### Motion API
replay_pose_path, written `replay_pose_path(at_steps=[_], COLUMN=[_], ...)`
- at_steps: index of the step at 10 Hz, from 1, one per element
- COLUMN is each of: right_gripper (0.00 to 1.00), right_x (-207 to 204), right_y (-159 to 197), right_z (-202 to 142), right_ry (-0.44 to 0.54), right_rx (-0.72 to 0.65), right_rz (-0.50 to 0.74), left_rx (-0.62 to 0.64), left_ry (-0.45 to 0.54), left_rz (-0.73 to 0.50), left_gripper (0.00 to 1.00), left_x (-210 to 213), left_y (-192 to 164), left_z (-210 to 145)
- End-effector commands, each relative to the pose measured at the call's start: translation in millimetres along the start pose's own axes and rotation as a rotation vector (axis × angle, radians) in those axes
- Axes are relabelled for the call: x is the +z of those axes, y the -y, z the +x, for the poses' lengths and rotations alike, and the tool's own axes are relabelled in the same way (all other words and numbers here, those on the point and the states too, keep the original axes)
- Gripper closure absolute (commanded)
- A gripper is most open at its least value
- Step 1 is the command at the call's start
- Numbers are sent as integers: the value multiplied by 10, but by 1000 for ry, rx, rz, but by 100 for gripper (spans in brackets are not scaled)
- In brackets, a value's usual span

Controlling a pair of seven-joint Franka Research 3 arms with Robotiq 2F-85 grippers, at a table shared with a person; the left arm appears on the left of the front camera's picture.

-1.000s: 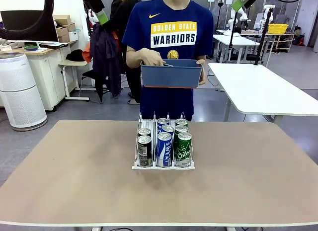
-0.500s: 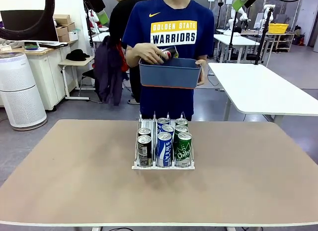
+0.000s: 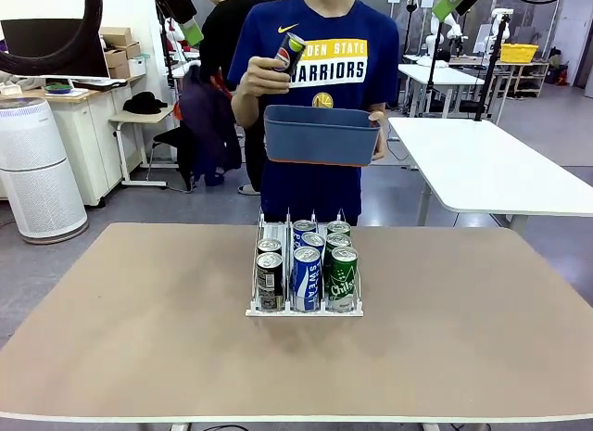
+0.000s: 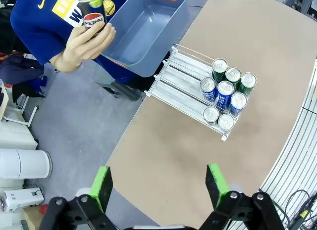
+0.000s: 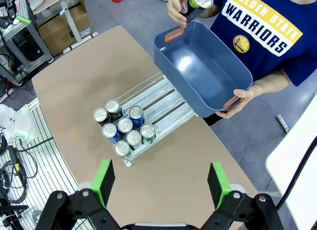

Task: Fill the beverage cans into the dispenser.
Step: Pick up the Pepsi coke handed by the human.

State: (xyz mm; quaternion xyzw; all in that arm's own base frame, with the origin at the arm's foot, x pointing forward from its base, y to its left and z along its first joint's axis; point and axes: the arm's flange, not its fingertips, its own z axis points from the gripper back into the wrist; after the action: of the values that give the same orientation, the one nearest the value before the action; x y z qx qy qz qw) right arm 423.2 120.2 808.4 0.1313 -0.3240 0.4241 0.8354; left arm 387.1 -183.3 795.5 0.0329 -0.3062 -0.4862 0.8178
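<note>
The dispenser (image 3: 304,311) stands mid-table with several beverage cans (image 3: 306,275) in its three lanes: black on the left, blue in the middle, green on the right. At the far side a person holds an empty blue-grey bin (image 3: 321,134) in one hand. The other hand holds a black can (image 3: 289,53) up at chest height. From high above, the left wrist view shows the dispenser (image 4: 185,76), the bin (image 4: 143,32) and the held can (image 4: 91,12). My left gripper (image 4: 158,171) is open and empty. My right gripper (image 5: 160,166) is open and empty too, high up to the right of the dispenser (image 5: 158,99) and bin (image 5: 203,71).
The brown table (image 3: 139,338) has wide bare areas on both sides of the dispenser. A white table (image 3: 491,162) stands behind on the right and a white air purifier (image 3: 32,171) on the left. Another person stands farther back.
The person's hand has lifted a black can out of the bin up to chest height. The bin has risen slightly. Both grippers stay open.
</note>
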Motion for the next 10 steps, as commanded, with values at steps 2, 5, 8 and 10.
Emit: replay_pose_path(at_steps=[2,5,8,10], right_gripper=[0,0,0,0], right_x=[-2,-2,-2,-2], right_y=[-5,-5,-5,-5], right_z=[-5,-5,-5,-5], right_ry=[1,1,1,1], right_rx=[1,1,1,1], right_rz=[4,4,4,4], left_rx=[-12,-12,-12,-12], left_ry=[0,0,0,0], left_rz=[7,7,7,7], left_gripper=[0,0,0,0], left_x=[-1,-1,-1,-1], left_y=[-15,-15,-15,-15], left_z=[-9,-9,-9,-9])
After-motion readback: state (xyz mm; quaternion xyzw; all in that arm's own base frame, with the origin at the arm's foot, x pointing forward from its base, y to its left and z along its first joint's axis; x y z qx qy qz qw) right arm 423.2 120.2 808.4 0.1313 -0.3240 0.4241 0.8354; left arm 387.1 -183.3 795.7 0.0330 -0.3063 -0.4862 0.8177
